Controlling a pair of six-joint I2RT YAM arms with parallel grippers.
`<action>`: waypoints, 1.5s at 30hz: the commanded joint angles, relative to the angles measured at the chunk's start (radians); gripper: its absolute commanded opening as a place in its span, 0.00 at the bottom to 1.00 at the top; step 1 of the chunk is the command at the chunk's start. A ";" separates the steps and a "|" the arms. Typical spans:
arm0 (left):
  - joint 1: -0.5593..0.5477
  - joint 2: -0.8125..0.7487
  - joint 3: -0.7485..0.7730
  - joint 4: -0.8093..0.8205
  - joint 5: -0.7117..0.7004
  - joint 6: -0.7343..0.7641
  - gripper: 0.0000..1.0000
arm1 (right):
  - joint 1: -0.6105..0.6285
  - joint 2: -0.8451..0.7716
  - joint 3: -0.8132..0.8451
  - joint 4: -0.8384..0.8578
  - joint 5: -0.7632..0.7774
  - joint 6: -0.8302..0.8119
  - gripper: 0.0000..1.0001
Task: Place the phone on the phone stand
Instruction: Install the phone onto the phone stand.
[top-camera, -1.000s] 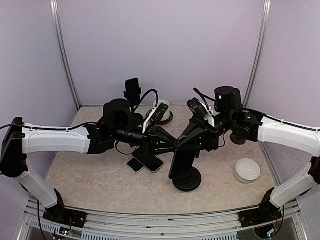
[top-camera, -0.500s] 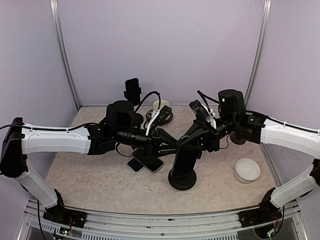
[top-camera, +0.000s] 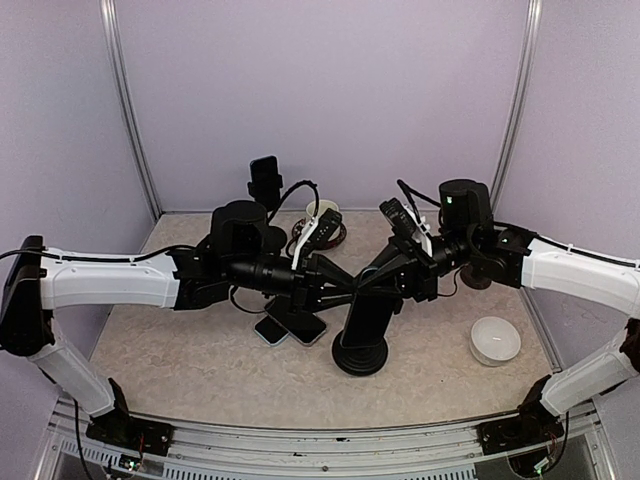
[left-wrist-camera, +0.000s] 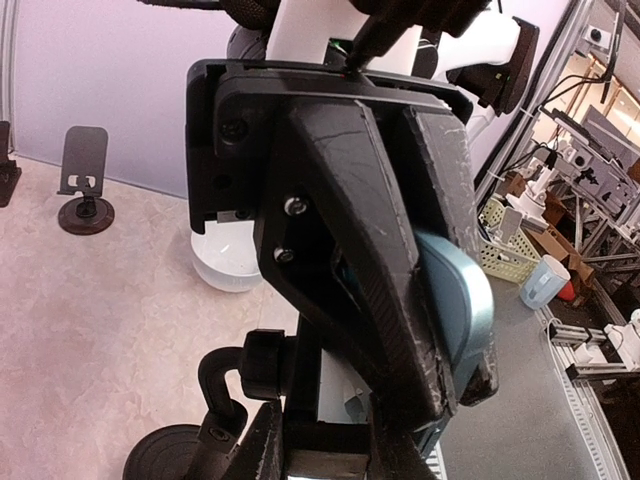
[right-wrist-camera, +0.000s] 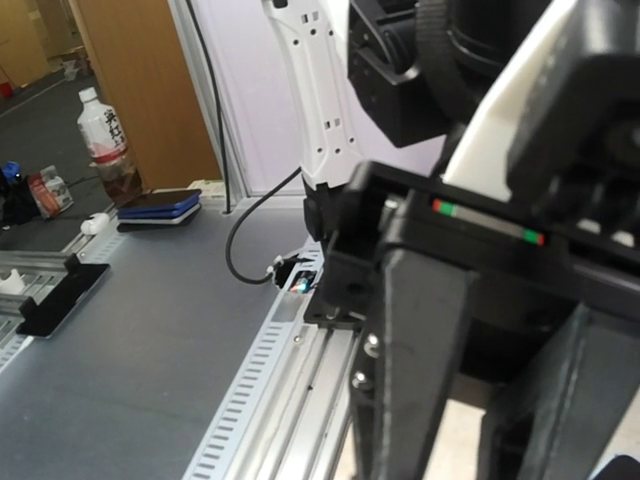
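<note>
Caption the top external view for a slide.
Left pincer and right pincer meet at a black stand mid-table; two phones lie flat beside it.

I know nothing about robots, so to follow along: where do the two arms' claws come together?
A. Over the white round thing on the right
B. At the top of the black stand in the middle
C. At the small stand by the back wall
B: the left gripper and right gripper meet above the black stand, apart from the white round object and the back stand.
</note>
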 joint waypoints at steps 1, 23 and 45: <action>0.008 -0.137 0.014 0.082 0.084 0.013 0.00 | -0.069 -0.022 -0.025 -0.104 0.065 0.004 0.00; 0.008 -0.164 0.014 0.045 0.058 0.023 0.00 | -0.142 -0.018 -0.048 -0.153 0.084 -0.030 0.00; -0.001 -0.117 0.030 0.028 -0.017 0.019 0.00 | -0.133 0.034 0.012 -0.204 0.169 0.039 0.00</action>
